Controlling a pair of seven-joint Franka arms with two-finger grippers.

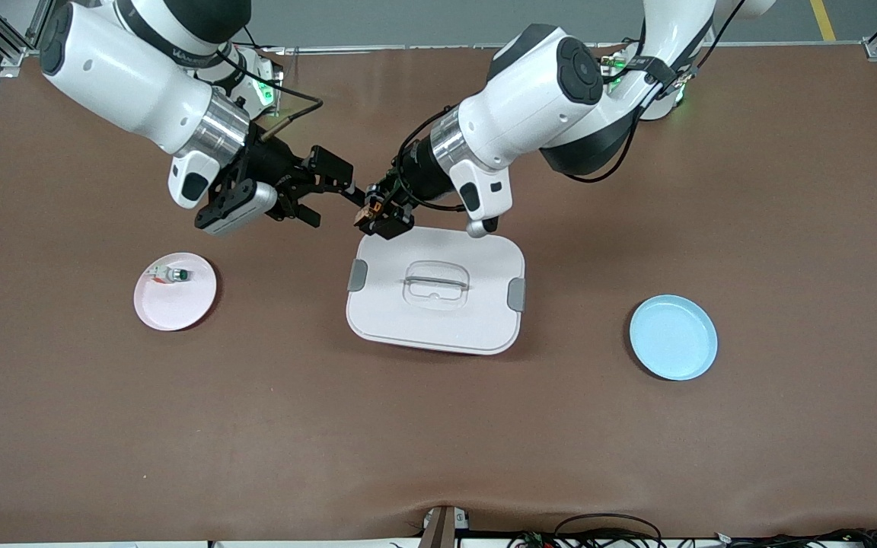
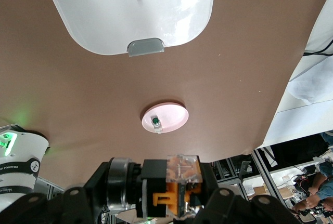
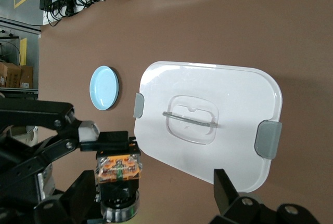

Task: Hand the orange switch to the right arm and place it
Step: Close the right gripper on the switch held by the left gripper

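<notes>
Left gripper (image 1: 379, 217) clamped on orange switch (image 1: 371, 208), presented midair for handover; right gripper (image 1: 336, 199) spread wide alongside, empty.

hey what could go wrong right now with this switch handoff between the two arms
1. The orange switch is tiny and held by the left gripper in the air above the white lidded box's edge; a misaligned pinch by the open right gripper might drop it onto the lid or table.
2. The two grippers are very close, so their fingers might collide.
</notes>
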